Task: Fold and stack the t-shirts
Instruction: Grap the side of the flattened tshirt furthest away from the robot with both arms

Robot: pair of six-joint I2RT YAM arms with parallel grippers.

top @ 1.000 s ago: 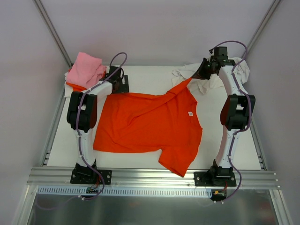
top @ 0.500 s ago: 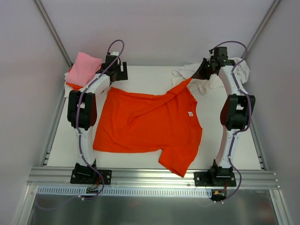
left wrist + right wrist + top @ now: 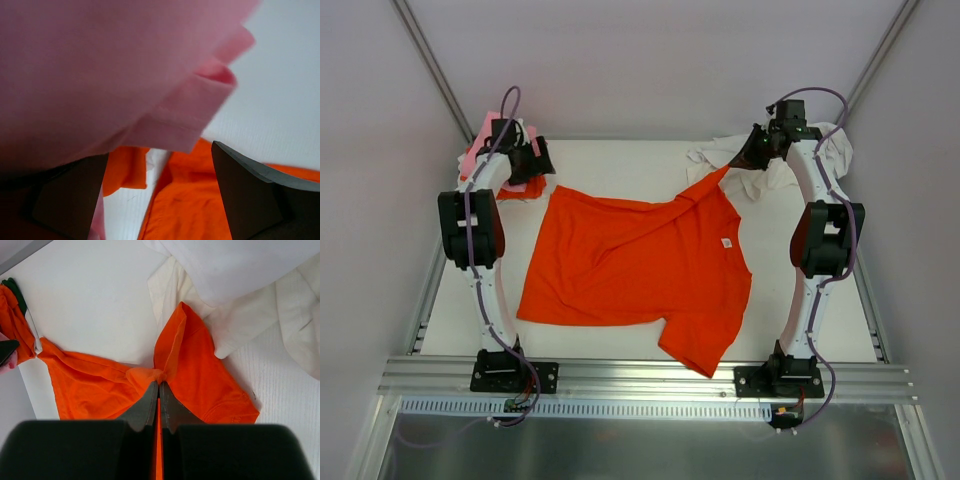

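The orange t-shirt [image 3: 640,265] was spread on the counter [image 3: 620,160], not folded yet, w/ its far edge pinched in the right pincer [image 3: 159,386]. The left pincer [image 3: 160,165] was held apart over the pink t-shirt [image 3: 100,65], stacked far left. White t-shirts [image 3: 235,270] were heaped, unfolded, far right.

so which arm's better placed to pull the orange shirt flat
Right: the right pincer is shut on a bunch of the orange shirt; the left pincer is open, by the pink shirt.

The orange t-shirt [image 3: 630,265] is matt soft cloth; the fingers [image 3: 250,200] are dull dark plastic.
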